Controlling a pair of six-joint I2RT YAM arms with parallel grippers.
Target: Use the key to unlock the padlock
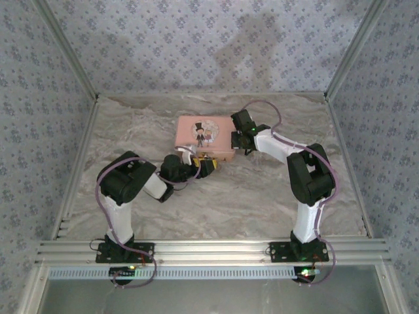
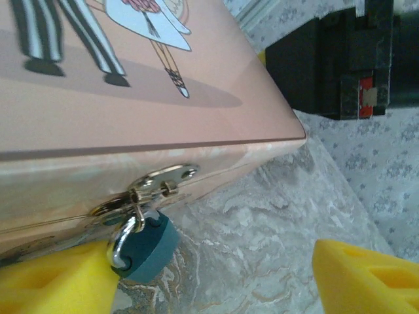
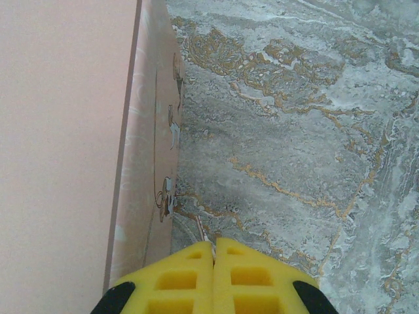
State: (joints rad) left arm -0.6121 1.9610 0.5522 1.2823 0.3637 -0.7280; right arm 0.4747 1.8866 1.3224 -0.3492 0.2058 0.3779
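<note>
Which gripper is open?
The left gripper, its yellow fingers spread wide beside the padlock; the right gripper is shut on a thin sliver, likely the key.

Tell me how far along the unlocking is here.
Done: right gripper is shut on a thin sliver, likely the key. In hand: open left gripper flanks the padlock, shackle closed through the hasp of the pink tin. Remaining: insert key, turn, open.

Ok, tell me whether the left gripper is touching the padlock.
Cannot tell. In the left wrist view the padlock overlaps one pad of the left gripper with no visible gap, but it may sit in front; the other pad stands clear.
</note>
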